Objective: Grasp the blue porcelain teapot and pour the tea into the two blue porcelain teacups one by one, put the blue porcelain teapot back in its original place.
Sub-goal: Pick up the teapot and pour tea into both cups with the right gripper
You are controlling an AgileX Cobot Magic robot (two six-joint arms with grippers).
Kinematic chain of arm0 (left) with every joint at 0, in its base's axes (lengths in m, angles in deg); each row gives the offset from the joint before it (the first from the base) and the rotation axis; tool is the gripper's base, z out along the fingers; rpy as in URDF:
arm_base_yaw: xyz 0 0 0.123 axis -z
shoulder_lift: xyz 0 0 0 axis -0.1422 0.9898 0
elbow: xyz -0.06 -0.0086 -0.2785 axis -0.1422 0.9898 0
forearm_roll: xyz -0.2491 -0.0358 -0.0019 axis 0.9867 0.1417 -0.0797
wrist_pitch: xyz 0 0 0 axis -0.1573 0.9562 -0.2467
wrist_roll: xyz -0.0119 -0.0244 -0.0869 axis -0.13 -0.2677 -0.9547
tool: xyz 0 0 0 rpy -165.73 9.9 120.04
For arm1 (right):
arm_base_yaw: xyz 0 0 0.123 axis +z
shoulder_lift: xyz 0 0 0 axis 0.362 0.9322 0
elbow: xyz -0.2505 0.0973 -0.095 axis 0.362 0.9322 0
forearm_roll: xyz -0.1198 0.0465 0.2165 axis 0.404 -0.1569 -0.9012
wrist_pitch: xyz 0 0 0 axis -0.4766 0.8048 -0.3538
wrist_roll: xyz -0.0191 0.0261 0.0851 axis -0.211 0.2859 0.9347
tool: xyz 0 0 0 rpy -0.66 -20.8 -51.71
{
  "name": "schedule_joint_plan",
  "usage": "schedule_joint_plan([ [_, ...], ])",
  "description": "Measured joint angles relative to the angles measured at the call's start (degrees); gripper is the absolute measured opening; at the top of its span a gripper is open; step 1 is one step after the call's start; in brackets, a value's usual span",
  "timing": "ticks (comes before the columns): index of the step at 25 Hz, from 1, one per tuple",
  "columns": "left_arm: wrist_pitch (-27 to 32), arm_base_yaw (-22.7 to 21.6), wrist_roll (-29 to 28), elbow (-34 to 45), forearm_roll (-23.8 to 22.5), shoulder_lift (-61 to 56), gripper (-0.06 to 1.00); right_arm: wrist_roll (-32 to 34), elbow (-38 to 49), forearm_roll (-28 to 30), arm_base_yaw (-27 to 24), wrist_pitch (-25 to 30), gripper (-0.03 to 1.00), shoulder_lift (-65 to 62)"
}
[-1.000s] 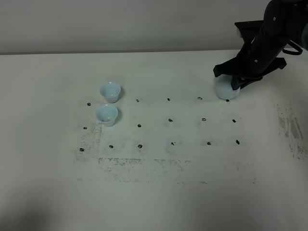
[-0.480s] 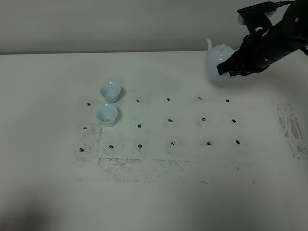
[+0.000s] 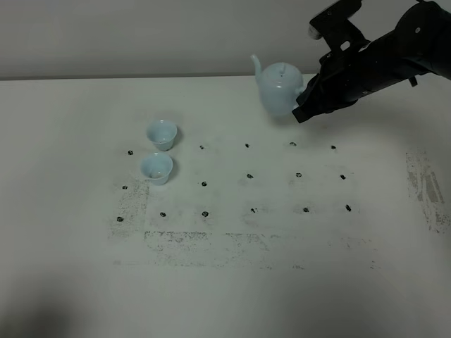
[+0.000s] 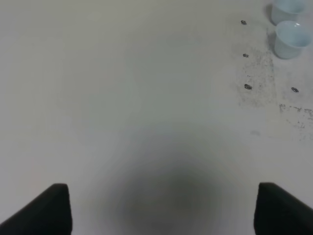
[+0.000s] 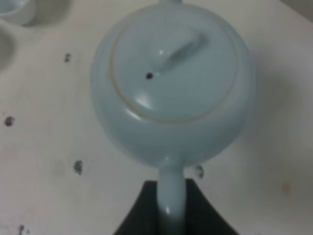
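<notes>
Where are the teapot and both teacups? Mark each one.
teapot (image 3: pixel 278 95), exterior high view, on its round body.
farther teacup (image 3: pixel 161 135), exterior high view, on its bowl.
nearer teacup (image 3: pixel 156 169), exterior high view, on its bowl.

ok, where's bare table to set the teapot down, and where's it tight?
Free: the dotted grid between the near teacup and the scuffed strip; the table in front of the grid; left of the cups. Tight: far teacup sits close behind it; back right, the right tool holds the teapot.
</notes>
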Motion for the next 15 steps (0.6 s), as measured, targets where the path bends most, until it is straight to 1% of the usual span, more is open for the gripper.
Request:
schedule_joint_plan([
  [2,0.00,0.00,0.00,0.00,0.00,0.00,0.72,-0.59,-1.73,0.00,1.08,0.80,0.05,0.77],
  [5,0.00,0.00,0.00,0.00,0.00,0.00,0.72,-0.59,-7.94,0.07,2.92,3.81,0.05,3.83],
  [9,0.00,0.00,0.00,0.00,0.00,0.00,0.72,-0.54,-14.22,2.28,5.57,6.39,0.05,7.89],
  [12,0.00,0.00,0.00,0.00,0.00,0.00,0.72,-4.25,-16.23,4.81,7.03,8.10,0.05,9.71],
  [15,0.00,0.00,0.00,0.00,0.00,0.00,0.72,-8.18,-16.47,5.77,7.64,9.54,0.05,11.15],
])
